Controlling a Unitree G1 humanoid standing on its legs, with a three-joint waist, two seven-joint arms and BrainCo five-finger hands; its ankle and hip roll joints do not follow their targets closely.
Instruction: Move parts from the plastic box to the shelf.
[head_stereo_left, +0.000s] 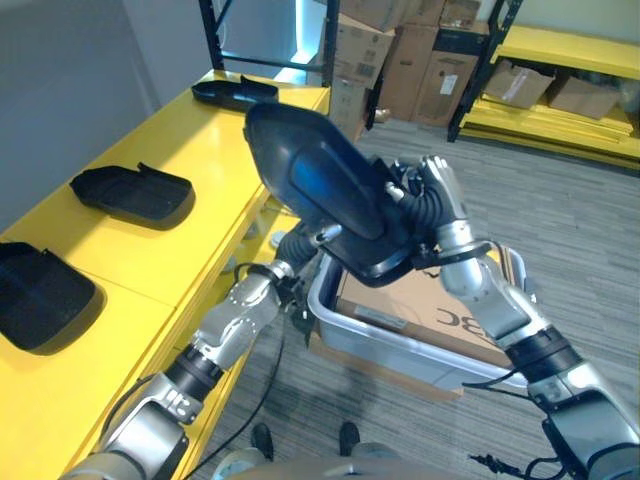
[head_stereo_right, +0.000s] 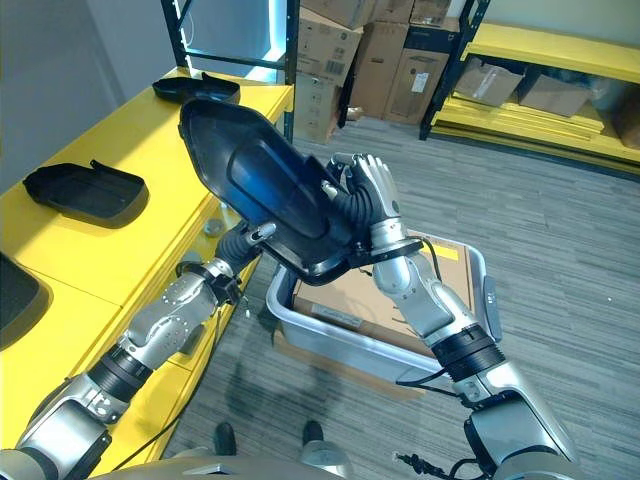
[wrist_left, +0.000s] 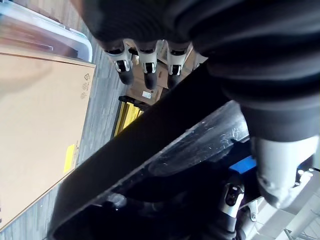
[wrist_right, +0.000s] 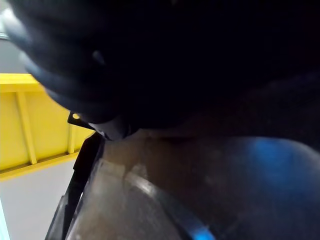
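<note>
Black moulded part (head_stereo_right: 265, 195) is up in the air between my two hands, tilted, its glossy shell face toward my head, its upper end reaching toward the yellow shelf (head_stereo_left: 150, 250). It hangs above the near-left corner of the grey plastic box (head_stereo_right: 330, 330), clear of it.

My right hand (head_stereo_right: 372, 205) sits at the part's lower right edge, palm against it, arm rising from lower right with the wrist bent back. Its fingers (head_stereo_left: 437, 172) point upward; whether they wrap the edge, I cannot tell.

My left hand (head_stereo_left: 300, 245) comes up from lower left under the part's lower end, forearm stretched along the shelf's front edge. In the left wrist view its fingers (wrist_left: 145, 62) stand open on one side of the part's rim (wrist_left: 150, 145) and the thumb (wrist_left: 282, 165) lies on the other, not gripping it.

Inside the box lies a flat cardboard carton (head_stereo_right: 365, 300). Three more black parts (head_stereo_left: 135, 193) rest on the shelf top, well apart from one another. Stacked cardboard boxes (head_stereo_right: 385, 50) stand on the floor beyond.
</note>
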